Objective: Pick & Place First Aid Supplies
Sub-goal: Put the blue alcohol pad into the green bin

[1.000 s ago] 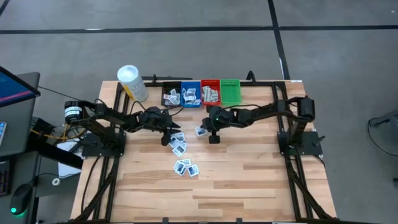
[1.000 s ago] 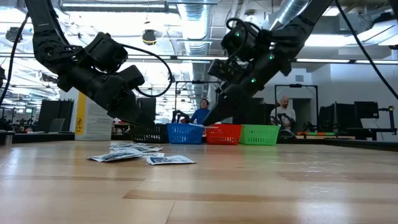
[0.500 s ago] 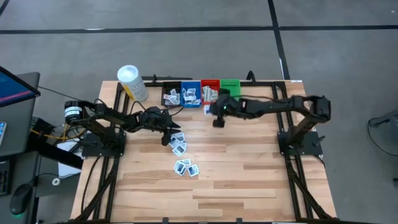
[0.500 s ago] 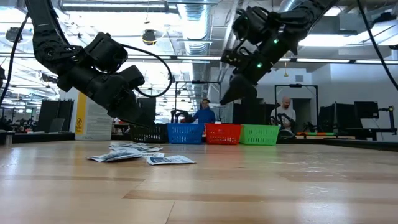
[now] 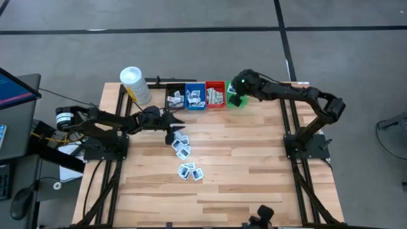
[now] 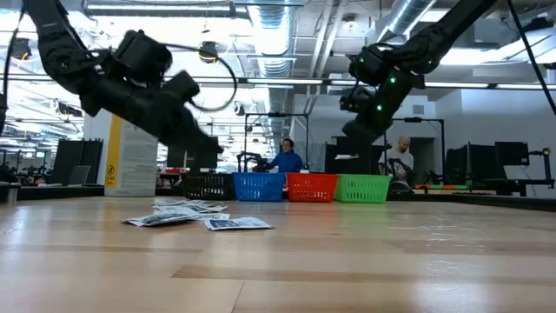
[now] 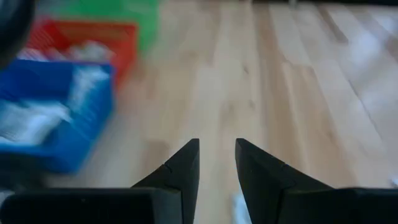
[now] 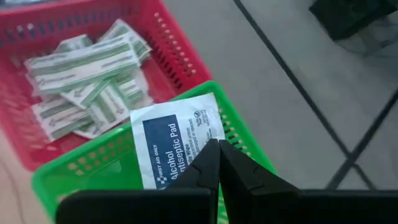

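R gripper [image 8: 217, 152] pinched shut on alcohol pad packet [image 8: 174, 142], hanging over green bin [image 8: 93, 168], long axis fwd from tips; L gripper [image 7: 216, 155] part open, prob empty, near blue bin [image 7: 62, 149].

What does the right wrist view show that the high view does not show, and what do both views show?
Only the right wrist view shows the printed label of the alcohol pad packet pinched in the shut right claw. Only the high view shows the loose packets on the table, the left claw, and the white container. Both show the red bin and the green bin.
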`<state>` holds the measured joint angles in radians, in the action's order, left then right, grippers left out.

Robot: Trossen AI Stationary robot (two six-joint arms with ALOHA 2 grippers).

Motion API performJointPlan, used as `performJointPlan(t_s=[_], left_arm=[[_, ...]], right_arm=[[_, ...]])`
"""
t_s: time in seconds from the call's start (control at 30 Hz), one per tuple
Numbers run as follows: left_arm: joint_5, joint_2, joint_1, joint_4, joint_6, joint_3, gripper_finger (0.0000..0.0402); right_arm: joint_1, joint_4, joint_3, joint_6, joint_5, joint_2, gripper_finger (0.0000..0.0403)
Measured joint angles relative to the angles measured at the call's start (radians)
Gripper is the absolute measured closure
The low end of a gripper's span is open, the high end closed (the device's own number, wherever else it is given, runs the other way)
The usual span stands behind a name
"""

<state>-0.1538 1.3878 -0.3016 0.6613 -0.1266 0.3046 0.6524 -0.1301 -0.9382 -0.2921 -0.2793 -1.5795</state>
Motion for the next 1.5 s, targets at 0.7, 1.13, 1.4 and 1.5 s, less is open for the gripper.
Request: performJointPlan(t_s=[0.7,1.13,1.4,1.5], left_arm=[[0.022,-0.212,-0.144,-0.014,-0.131,0.0,0.0298],[0.022,-0.207,-0.143,-0.1,-0.123,0.001,0.0298],[0.076,-0.207,-0.143,-0.301,-0.032,0.001,0.0298],[0.08,-0.207,-0.143,-0.368,0.028,0.001,0.0298]], right_arm=[[0.045,-0.02,-0.001,0.026,0.126,0.002,0.029],[-0.295,0.127,-0.001,0.023,0.434,0.01,0.0291],[-0.425,0.133,-0.001,0.008,0.431,0.01,0.0292],[-0.452,0.153,-0.001,0.024,0.428,0.01,0.0292]])
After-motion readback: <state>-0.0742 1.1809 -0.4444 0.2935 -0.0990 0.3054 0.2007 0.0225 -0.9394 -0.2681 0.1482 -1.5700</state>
